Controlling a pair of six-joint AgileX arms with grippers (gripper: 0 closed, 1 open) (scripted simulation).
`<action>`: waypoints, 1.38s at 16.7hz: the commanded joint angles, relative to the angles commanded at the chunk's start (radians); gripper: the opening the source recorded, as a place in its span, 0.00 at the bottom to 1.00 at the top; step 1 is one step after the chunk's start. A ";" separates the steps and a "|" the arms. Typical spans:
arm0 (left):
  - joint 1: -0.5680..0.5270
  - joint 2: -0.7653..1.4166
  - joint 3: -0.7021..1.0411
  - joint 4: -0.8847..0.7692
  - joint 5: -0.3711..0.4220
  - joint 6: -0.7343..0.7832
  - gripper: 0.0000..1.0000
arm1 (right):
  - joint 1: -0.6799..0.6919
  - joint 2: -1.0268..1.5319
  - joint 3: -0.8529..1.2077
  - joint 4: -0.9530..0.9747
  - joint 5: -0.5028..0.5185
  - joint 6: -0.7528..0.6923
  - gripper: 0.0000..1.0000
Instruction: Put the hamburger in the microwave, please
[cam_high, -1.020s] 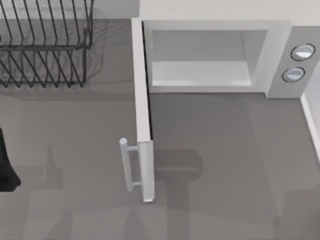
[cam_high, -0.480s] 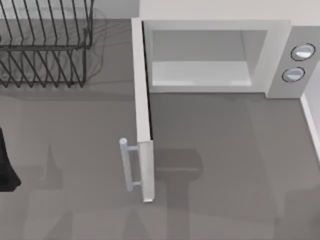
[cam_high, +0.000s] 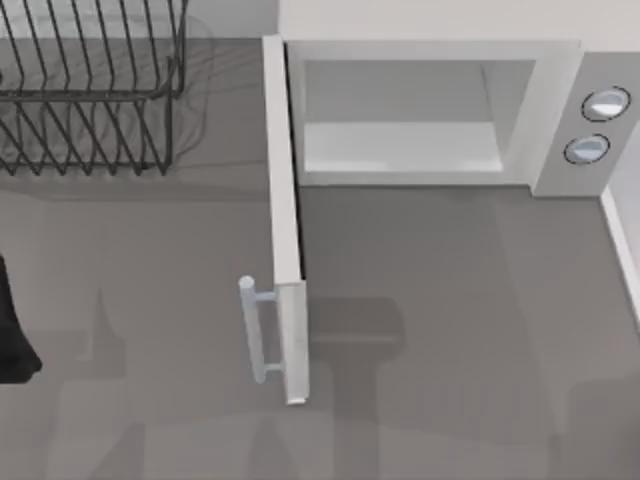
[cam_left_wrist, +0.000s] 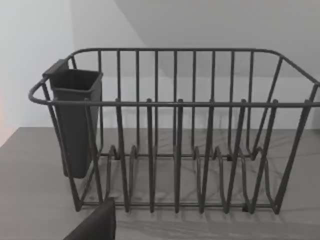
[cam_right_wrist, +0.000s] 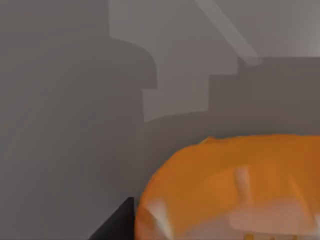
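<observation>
Top view: microwave (cam_high: 420, 110) door open, cavity bare.

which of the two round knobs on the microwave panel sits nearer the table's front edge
The lower knob on the microwave; the other knob sits behind it, nearer the back wall.

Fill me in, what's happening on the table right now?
The microwave stands at the back with its door swung wide open and nothing visible in the cavity. The hamburger sits close up in front of the right wrist camera, so the right arm seems to be at or carrying it, though I can't see a grip. The left arm is parked at the table's left edge, its camera facing the wire rack. The burger isn't in yet.
</observation>
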 joint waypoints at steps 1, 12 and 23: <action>0.000 0.000 0.000 0.000 0.000 0.000 1.00 | 0.000 0.000 0.000 0.000 0.000 0.000 0.00; 0.000 0.000 0.000 0.000 0.000 0.000 1.00 | -0.004 -0.083 0.076 -0.151 -0.021 0.013 0.00; 0.000 0.000 0.000 0.000 0.000 0.000 1.00 | -0.006 -0.247 0.342 -0.580 -0.020 0.006 0.00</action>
